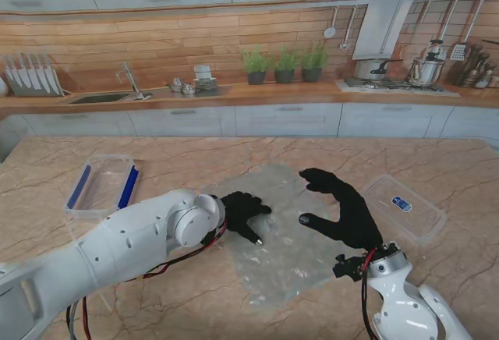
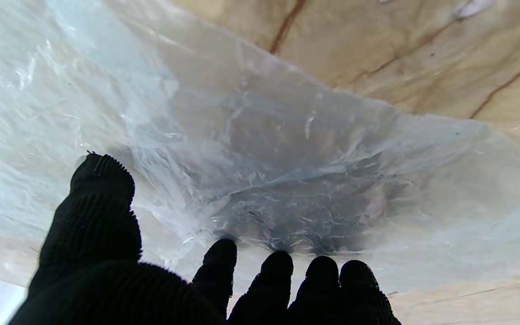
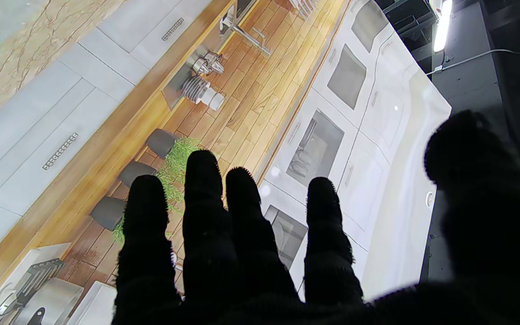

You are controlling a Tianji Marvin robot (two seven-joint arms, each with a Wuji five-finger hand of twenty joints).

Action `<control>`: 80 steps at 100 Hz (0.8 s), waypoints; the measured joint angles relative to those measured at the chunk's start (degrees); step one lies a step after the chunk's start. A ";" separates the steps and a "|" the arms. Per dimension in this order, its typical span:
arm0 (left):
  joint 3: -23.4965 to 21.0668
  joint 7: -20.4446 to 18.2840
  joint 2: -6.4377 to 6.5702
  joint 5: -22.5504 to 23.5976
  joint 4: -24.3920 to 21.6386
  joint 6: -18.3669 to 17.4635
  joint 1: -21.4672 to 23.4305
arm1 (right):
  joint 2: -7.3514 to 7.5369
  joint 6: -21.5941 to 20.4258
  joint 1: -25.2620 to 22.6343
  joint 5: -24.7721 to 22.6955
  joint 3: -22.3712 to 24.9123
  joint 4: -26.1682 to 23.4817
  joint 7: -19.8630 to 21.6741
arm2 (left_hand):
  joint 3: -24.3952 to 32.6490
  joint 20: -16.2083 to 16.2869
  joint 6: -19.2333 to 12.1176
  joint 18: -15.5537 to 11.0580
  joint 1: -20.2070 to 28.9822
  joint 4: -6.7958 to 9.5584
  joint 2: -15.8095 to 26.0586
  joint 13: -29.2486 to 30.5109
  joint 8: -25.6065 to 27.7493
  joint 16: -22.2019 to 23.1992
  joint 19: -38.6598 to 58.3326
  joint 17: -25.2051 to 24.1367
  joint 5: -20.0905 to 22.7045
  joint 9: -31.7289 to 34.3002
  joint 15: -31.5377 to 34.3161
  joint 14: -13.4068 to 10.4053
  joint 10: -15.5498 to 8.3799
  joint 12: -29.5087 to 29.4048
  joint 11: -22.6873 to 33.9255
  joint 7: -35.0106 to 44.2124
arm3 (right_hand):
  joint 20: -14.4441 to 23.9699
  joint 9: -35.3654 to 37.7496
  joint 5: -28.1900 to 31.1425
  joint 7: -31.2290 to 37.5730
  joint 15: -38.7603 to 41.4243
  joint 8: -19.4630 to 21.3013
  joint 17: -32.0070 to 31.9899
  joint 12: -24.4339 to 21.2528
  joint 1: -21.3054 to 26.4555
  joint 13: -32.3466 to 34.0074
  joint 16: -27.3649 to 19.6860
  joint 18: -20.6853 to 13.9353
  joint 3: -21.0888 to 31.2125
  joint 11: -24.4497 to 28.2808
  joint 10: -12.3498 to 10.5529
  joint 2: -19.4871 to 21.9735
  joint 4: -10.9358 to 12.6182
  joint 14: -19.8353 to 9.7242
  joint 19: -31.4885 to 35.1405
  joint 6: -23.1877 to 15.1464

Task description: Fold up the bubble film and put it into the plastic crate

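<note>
A clear sheet of bubble film (image 1: 284, 258) lies flat and crumpled on the marble table (image 1: 234, 157), in front of me at the centre. My black-gloved left hand (image 1: 243, 214) rests on the sheet's left part, fingers spread, with the fingertips (image 2: 224, 257) touching the film (image 2: 260, 135) and gripping nothing. My right hand (image 1: 343, 207) hovers over the sheet's right side, open and tilted upward. Its fingers (image 3: 203, 203) point at the kitchen wall and hold nothing. A clear plastic crate with blue latches (image 1: 101, 185) stands to the left of the film.
A clear flat container or lid with a blue label (image 1: 403, 206) lies to the right of the film, close to my right hand. The far table edge meets a kitchen backdrop of cabinets (image 1: 288, 118).
</note>
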 measured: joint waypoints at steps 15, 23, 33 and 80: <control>-1.46 1.89 1.59 4.60 -0.77 -9.30 1.29 | 0.00 -0.04 0.10 0.26 0.00 0.10 0.19 | -0.01 0.00 -1.70 -0.17 -0.01 0.00 0.00 0.00 1.46 0.00 -0.10 1.05 2.08 0.29 0.30 -0.29 -0.76 0.57 2.94 3.67 | 0.23 0.00 0.00 0.00 0.00 0.00 0.00 0.00 -0.71 0.00 0.01 0.02 -0.03 0.00 0.00 -0.01 0.00 0.01 0.00 0.00; -1.71 3.91 2.37 7.23 -0.94 -12.49 1.68 | 0.00 -0.05 0.15 0.28 -0.01 0.14 0.22 | -0.01 0.00 -3.19 -0.43 -0.01 0.00 0.00 0.05 1.57 0.54 -0.10 1.36 2.10 0.59 0.91 -0.67 -1.73 0.57 3.41 4.46 | 0.23 0.00 0.00 0.00 0.00 0.00 0.00 -0.01 -0.71 0.00 0.01 0.02 -0.03 0.00 0.00 -0.01 0.00 0.02 0.00 0.00; -3.25 4.58 3.28 9.52 -1.94 -12.86 2.56 | 0.00 -0.04 0.25 0.31 -0.05 0.23 0.22 | 0.04 0.00 -3.19 -0.43 -0.01 0.00 0.00 0.09 1.72 0.60 -0.12 1.94 2.11 1.19 1.84 -0.67 -1.73 0.20 4.35 6.34 | 0.24 0.00 0.00 0.00 0.00 0.00 0.00 0.00 -0.72 0.00 0.03 0.02 -0.03 0.00 0.00 -0.01 0.00 0.02 0.00 0.00; -9.43 6.32 4.97 12.19 -8.83 -8.33 7.49 | 0.00 -0.03 0.53 0.60 -0.14 0.60 0.33 | 1.37 -0.05 -1.30 1.27 -0.70 -0.01 0.66 0.94 1.44 1.34 -0.12 4.11 2.11 1.22 4.84 0.61 -0.59 -0.09 5.83 6.81 | 0.26 0.00 0.00 -0.01 0.00 0.00 0.00 -0.01 -1.38 0.00 0.41 0.02 -0.04 0.00 0.00 0.01 0.00 0.04 0.00 0.00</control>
